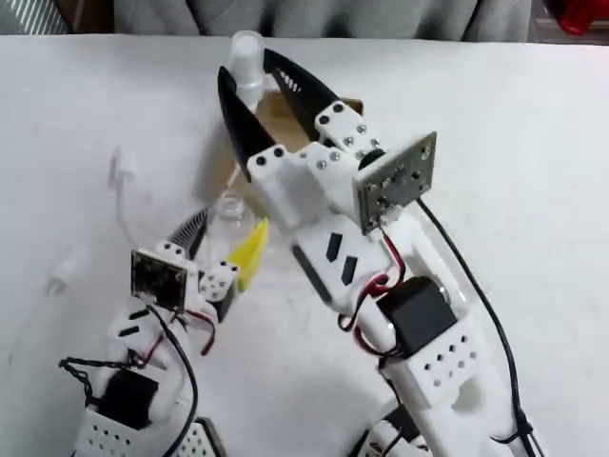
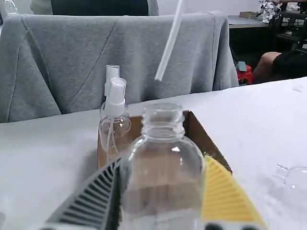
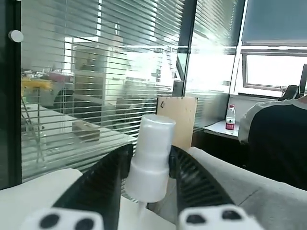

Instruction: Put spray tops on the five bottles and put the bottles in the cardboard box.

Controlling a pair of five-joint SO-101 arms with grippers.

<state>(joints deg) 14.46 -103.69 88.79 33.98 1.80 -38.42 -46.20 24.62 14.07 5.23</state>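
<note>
Spray top (image 3: 152, 143), white and rounded, sits clamped between the two black fingers of the right gripper (image 3: 149, 151), which press against both of its sides; in the high view this gripper (image 1: 247, 67) is over the far end of the cardboard box (image 1: 276, 119). The left gripper (image 2: 162, 163) is closed around a clear bottle (image 2: 163, 179), one grey ribbed finger and one yellow ribbed finger touching its sides. That bottle stands upright just beside the near wall of the box, its threaded neck uncapped. A thin white tube (image 2: 170, 43) slants down from above, its lower end over the neck and apart from it. Two capped bottles (image 2: 114, 120) with white spray tops stand inside the box at its far end. Another clear bottle (image 2: 292, 176) lies on the white table (image 2: 48, 158), well apart from the box. A small red-labelled bottle (image 3: 230, 117) stands in the room behind, its print too small to read
</note>
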